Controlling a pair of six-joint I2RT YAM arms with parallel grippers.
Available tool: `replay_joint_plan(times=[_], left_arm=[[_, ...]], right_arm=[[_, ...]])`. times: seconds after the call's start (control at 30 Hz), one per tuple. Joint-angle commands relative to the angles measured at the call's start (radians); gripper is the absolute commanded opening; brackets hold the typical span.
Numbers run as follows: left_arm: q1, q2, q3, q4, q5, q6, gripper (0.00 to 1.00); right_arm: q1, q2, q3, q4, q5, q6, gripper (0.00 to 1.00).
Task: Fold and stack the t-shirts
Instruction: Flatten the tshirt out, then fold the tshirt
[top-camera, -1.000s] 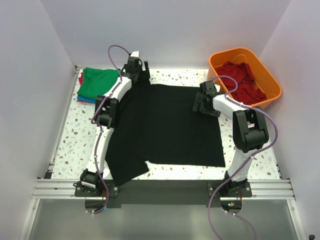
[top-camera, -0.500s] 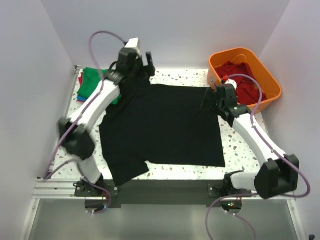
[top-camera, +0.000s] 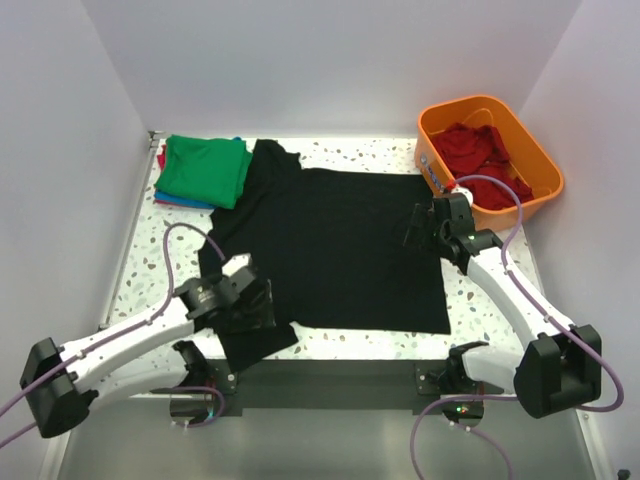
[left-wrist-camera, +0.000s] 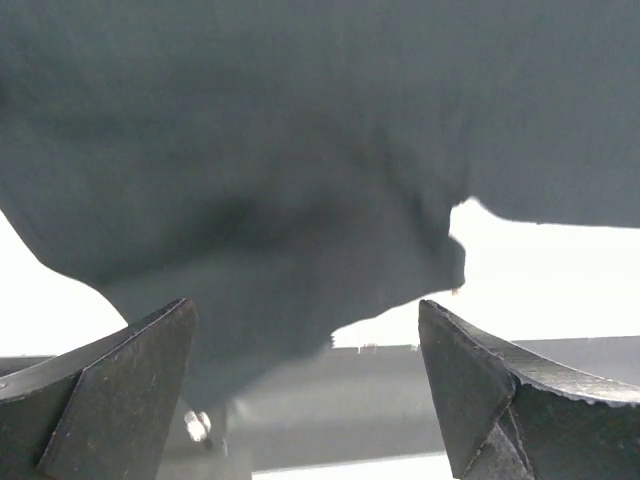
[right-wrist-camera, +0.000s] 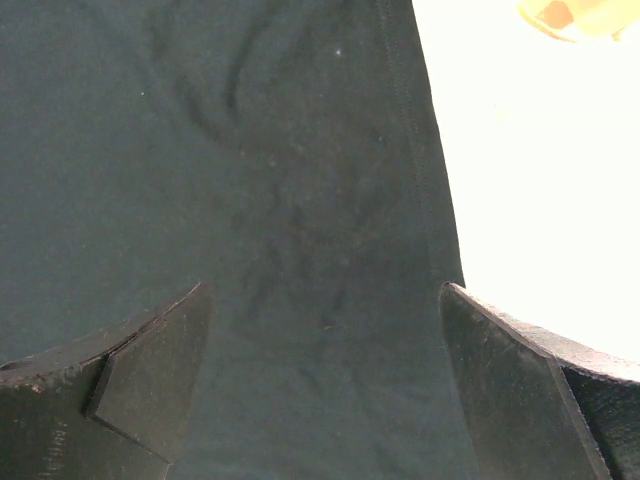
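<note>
- Black cotton t-shirt (top-camera: 330, 240) lies spread flat on the speckled white tabletop (top-camera: 370, 152), its near-left sleeve reaching the front edge.
- Left claw (left-wrist-camera: 305, 330): fingers apart, empty, over that sleeve.
- Right claw (right-wrist-camera: 325, 300): fingers apart, empty, over the shirt's right-side edge.
- Folded green t-shirt (top-camera: 205, 168) tops the far-left stack.
- Orange plastic bin (top-camera: 545, 172) holds red garments (top-camera: 478, 160).

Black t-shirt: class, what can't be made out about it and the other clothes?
Top view: left gripper covers part of the black t-shirt.
Both wrist views: frame edges cut the shirt off.
Top view: stack under the green shirt mostly hidden.
Orange bin: red garments heaped, count unclear.
</note>
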Motion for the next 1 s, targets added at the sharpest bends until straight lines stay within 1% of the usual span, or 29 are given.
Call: replay_joint_plan(times=[0.0,0.03,0.13,0.17,0.23,0.27,0.33,0.37,0.43,0.5,0.57,0.7,0.77,0.8,0.83,0.9,0.93,0.97], left_arm=[[-0.127,-0.045,-0.056,-0.070,0.051,-0.236,0.96],[-0.193,-0.007,-0.077,-0.070,0.063,-0.253,0.96],[-0.282,0.090,-0.076,-0.099,0.060,-0.309,0.94],[-0.292,0.110,-0.073,-0.114,0.055,-0.318,0.91],[-0.298,0.135,-0.070,-0.108,0.049,-0.303,0.87],[-0.298,0.136,-0.073,-0.099,0.046,-0.304,0.80],[-0.298,0.143,-0.076,-0.093,0.051,-0.292,0.74],[-0.298,0.147,-0.075,-0.091,0.048,-0.292,0.69],[-0.298,0.161,-0.064,-0.091,0.026,-0.294,0.68],[-0.298,0.185,-0.055,-0.096,0.009,-0.294,0.66],[-0.298,0.230,-0.041,-0.102,0.008,-0.281,0.63],[-0.298,0.271,-0.027,-0.107,0.005,-0.274,0.61],[-0.298,0.293,-0.015,-0.105,-0.017,-0.284,0.54],[-0.296,0.300,-0.009,-0.098,-0.021,-0.262,0.51],[-0.296,0.328,0.007,-0.082,-0.027,-0.251,0.41],[-0.296,0.356,0.017,-0.070,-0.023,-0.225,0.29],[-0.296,0.376,0.018,-0.065,-0.021,-0.226,0.14],[-0.296,0.380,0.016,-0.064,-0.018,-0.229,0.03]], right_arm=[[0.006,-0.004,0.000,0.000,0.010,0.013,0.99],[0.003,-0.003,-0.003,-0.002,0.017,0.013,0.99],[0.004,-0.010,-0.008,-0.006,0.044,0.013,0.99],[0.004,-0.010,-0.008,-0.008,0.049,0.015,0.99],[0.004,-0.009,-0.009,-0.008,0.052,0.015,0.99],[0.003,-0.007,-0.009,-0.013,0.053,0.017,0.99],[0.004,-0.006,-0.009,-0.014,0.063,0.015,0.99],[0.004,-0.004,-0.009,-0.016,0.066,0.015,0.99],[0.003,-0.007,-0.012,-0.014,0.070,0.017,0.99],[0.003,-0.010,-0.012,-0.017,0.072,0.018,0.99],[0.003,-0.017,-0.014,-0.022,0.083,0.018,0.99],[0.003,-0.026,-0.014,-0.036,0.090,0.024,0.99],[0.003,-0.036,-0.024,-0.037,0.093,0.029,0.99],[0.003,-0.050,-0.030,-0.037,0.093,0.035,0.99],[0.003,-0.056,-0.038,-0.039,0.092,0.036,0.99],[0.003,-0.079,-0.044,-0.057,0.089,0.046,0.99],[0.003,-0.090,-0.055,-0.065,0.086,0.049,0.99],[0.003,-0.107,-0.063,-0.086,0.086,0.053,0.99]])
